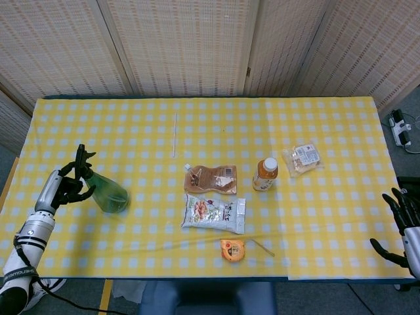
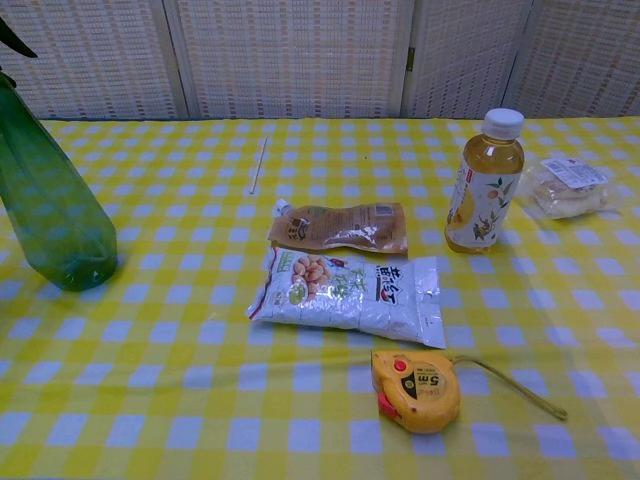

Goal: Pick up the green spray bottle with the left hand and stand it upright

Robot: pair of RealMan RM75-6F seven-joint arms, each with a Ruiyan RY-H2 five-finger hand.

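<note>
The green spray bottle (image 1: 110, 193) stands at the table's left side, its base on the yellow checked cloth and its body leaning slightly. My left hand (image 1: 64, 187) grips its neck. In the chest view the green spray bottle (image 2: 47, 203) fills the left edge, with a black fingertip of my left hand at the top corner. My right hand (image 1: 401, 226) hangs past the table's right edge, fingers apart and holding nothing.
A tea bottle (image 1: 265, 174) stands right of centre, with a wrapped snack (image 1: 302, 158) beyond it. A brown pouch (image 1: 211, 180), a nut bag (image 1: 214, 212) and a yellow tape measure (image 1: 232, 250) lie mid-table. A white straw (image 1: 174, 134) lies further back.
</note>
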